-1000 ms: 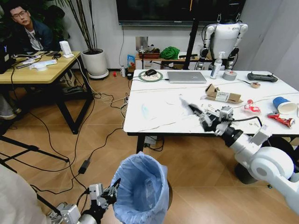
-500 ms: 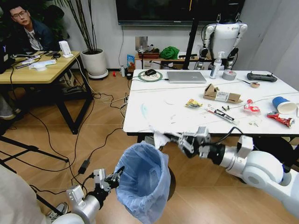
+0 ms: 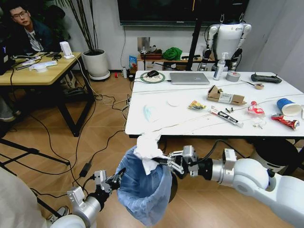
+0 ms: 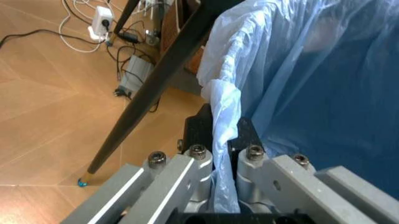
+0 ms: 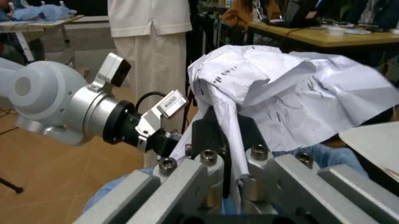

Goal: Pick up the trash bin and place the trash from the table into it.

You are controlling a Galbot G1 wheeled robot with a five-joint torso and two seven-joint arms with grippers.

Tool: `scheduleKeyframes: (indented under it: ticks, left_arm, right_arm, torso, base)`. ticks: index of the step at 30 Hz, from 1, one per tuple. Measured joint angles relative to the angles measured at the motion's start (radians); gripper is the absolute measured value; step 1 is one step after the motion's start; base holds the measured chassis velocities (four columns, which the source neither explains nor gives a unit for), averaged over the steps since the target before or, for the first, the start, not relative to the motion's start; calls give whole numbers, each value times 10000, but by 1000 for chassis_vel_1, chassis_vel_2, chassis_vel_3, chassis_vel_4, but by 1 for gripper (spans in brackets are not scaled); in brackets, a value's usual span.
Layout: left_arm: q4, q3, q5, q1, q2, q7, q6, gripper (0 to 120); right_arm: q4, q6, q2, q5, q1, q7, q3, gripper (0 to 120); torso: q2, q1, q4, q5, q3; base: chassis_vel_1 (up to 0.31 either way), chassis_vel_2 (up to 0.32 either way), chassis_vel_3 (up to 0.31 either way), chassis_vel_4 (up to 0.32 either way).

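Note:
The trash bin [image 3: 145,192], lined with a crinkly light-blue bag [image 4: 311,70], hangs low in front of the table [image 3: 161,124]. My left gripper [image 3: 118,178] is shut on the bag's rim, and the pinched plastic fold runs between the fingers of the left gripper [image 4: 219,135]. My right gripper [image 3: 164,161] is shut on a crumpled white paper [image 3: 148,148] right over the bin's mouth. The same paper [image 5: 293,93] bulges above the right gripper [image 5: 225,133]. More trash lies on the table: a torn cardboard box [image 3: 225,96], a blue cup [image 3: 285,103], a red wrapper [image 3: 286,121], a tube [image 3: 227,116].
A silver laptop [image 3: 190,78] and a tape roll [image 3: 233,76] sit at the table's far side. A yellow desk [image 3: 38,71] stands at the left, with cables [image 3: 85,168] across the wood floor. A black table leg [image 4: 156,88] slants beside the bin.
My right arm swung from over the table down and to the left, bringing the white paper over the bin's mouth. The left gripper kept its hold on the bag rim.

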Motion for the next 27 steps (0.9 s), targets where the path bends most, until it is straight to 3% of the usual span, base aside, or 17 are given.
scheduleKeyframes:
  ticks: [6, 9, 15, 18, 27]
  left_arm:
    - [-154, -134, 10, 116, -207, -18, 38, 0]
    - [-195, -87, 0, 172, -199, -52, 68, 0]
    - [-225, -12, 23, 289, -251, -131, 102, 0]
    - [-230, -11, 11, 292, -249, -188, 116, 0]
    - [-246, -53, -80, 272, -242, -288, 156, 0]
  right_arm:
    - [-229, -114, 565, 83, 746, 117, -733, 0]
    - [-277, -155, 629, 106, 892, 138, -851, 8]
    - [-319, -233, 510, 99, 708, 131, -635, 35]
    - [-323, -257, 491, 100, 703, 114, -588, 41]
    - [-340, -282, 462, 119, 599, 13, -493, 74]
  torso:
    - [0, 0, -2, 1, 0]
    - [0, 0, -1, 1, 0]
    - [0, 0, -4, 1, 0]
    - [0, 0, -3, 1, 0]
    - [0, 0, -3, 2, 0]
  base:
    - [0, 0, 0, 0]
    - [0, 0, 0, 0]
    - [0, 0, 0, 0]
    - [0, 0, 0, 0]
    - [0, 0, 0, 0]
